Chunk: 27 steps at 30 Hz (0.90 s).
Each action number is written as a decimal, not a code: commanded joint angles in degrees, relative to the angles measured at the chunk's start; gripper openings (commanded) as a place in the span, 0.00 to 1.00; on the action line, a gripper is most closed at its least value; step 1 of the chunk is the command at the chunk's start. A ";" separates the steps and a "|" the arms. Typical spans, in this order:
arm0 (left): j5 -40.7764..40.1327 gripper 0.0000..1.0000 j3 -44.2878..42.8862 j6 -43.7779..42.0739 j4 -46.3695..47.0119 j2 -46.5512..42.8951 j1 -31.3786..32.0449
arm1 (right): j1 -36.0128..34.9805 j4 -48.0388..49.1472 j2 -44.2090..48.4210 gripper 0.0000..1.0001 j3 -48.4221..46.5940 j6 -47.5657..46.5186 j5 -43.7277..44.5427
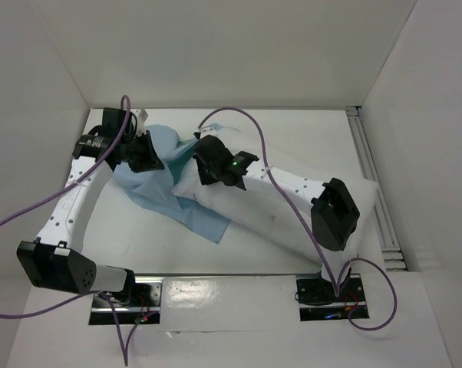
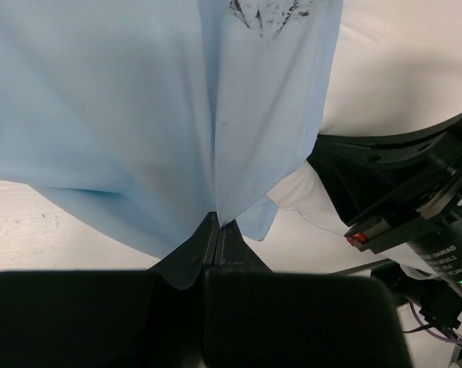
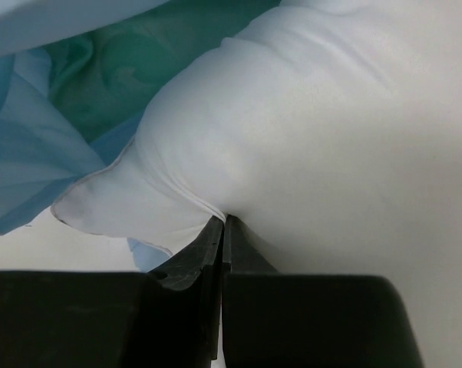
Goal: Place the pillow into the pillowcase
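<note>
The white pillow (image 1: 281,211) lies slantwise across the table's middle, its far-left end at the pillowcase. The light blue pillowcase (image 1: 166,192) lies left of centre, rumpled, its sea-green face showing in the right wrist view (image 3: 116,73). My left gripper (image 1: 148,157) is shut on a fold of the light blue cloth (image 2: 139,115); the pinch shows in the left wrist view (image 2: 218,218). My right gripper (image 1: 208,170) is shut on the pillow's cover near its corner (image 3: 116,207); the pinch shows in the right wrist view (image 3: 224,221). The pillow's label is not in view.
White walls close in the table on the left, back and right. A metal rail (image 1: 369,176) runs along the right edge. Purple cables (image 1: 246,115) loop over the arms. The right arm's elbow (image 1: 334,215) hangs over the pillow's near end.
</note>
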<state>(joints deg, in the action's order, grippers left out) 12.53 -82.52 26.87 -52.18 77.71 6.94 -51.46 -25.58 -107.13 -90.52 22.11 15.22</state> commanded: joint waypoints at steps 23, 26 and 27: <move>-1.45 0.00 1.05 -4.72 -3.71 -5.20 1.41 | 13.66 9.59 -0.63 0.00 -3.53 14.28 -11.53; -2.08 0.00 1.05 -4.72 -4.24 -5.20 1.41 | 15.42 10.90 -0.09 0.00 -2.47 14.89 -13.46; -1.38 0.00 1.05 -4.72 -4.24 -5.20 1.41 | 15.43 10.91 -0.09 0.00 -1.95 15.42 -13.47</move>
<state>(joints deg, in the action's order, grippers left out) 11.66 -81.36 23.86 -52.07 75.48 8.45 -40.45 -21.85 -108.27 -92.18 36.77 -4.23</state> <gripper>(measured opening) 0.029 0.009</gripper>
